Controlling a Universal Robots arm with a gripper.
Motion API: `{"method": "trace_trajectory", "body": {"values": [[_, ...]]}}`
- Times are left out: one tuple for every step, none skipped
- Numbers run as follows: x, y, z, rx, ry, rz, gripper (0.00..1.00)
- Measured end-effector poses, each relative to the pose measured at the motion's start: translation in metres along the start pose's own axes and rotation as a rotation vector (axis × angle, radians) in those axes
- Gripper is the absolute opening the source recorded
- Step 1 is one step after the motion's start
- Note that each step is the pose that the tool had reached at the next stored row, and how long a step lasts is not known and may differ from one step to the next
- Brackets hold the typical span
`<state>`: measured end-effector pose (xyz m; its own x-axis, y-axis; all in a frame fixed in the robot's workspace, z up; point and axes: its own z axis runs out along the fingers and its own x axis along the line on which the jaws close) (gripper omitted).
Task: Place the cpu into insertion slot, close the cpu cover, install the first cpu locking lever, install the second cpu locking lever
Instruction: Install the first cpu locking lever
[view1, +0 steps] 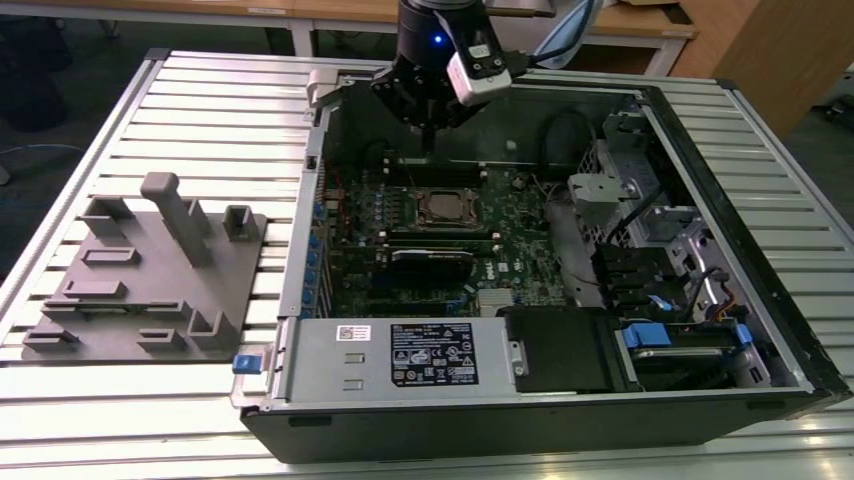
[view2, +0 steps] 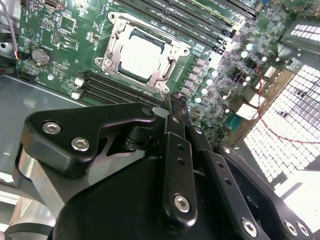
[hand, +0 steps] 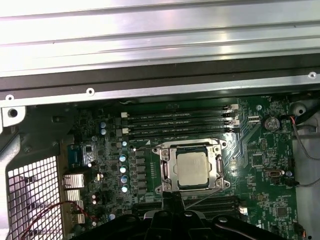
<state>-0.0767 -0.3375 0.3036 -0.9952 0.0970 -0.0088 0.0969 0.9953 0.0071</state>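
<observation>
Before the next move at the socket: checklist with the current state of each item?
1. cpu seated flat in the insertion slot: ok.
2. cpu cover down, framing the cpu: ok.
3. locking levers hooked: not yet; rods stick out away from the socket.
4. gripper empty: ok; jaws shut on nothing.
5. Gripper clear of the cover: ok; in the second wrist view its tip is over the memory slots beside the socket.
</observation>
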Motion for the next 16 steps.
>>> {"method": "trace_trajectory", "body": {"values": [[0.0, 0.0, 0.0, 0.0001, 0.0, 0.0, 0.11], [0.0, 0.0, 0.0, 0.0001, 0.0001, 0.0, 0.11], [0.0003, 0.0, 0.0002, 0.0, 0.0, 0.0, 0.11], [0.0009, -0.0001, 0.0005, -0.0003, -0.0002, 0.0, 0.11], [0.0016, -0.0002, 0.0008, -0.0002, -0.0001, 0.0, 0.11], [0.0022, -0.0002, 0.0009, 0.0, 0.0, 0.0, 0.11], [0.0023, -0.0002, 0.0009, 0.0, 0.0, 0.0, 0.11], [0.0023, -0.0002, 0.0009, 0.0001, 0.0, 0.0, 0.11], [0.0025, -0.0003, 0.0009, 0.0001, 0.0, 0.0, 0.11], [0.003, -0.0003, 0.0011, -0.0001, 0.0, 0.0, 0.11], [0.0037, -0.0004, 0.0015, -0.0002, -0.0001, 0.0, 0.11], [0.0044, -0.0005, 0.0017, -0.0002, -0.0001, 0.0, 0.11], [0.0046, -0.0005, 0.0017, 0.0, 0.0, 0.0, 0.11], [0.0045, -0.0005, 0.0017, 0.0, 0.0, 0.0, 0.11], [0.0046, -0.0005, 0.0017, 0.0001, 0.0001, 0.0, 0.11], [0.0046, -0.0005, 0.0018, 0.0001, 0.0001, 0.0, 0.11]]}}
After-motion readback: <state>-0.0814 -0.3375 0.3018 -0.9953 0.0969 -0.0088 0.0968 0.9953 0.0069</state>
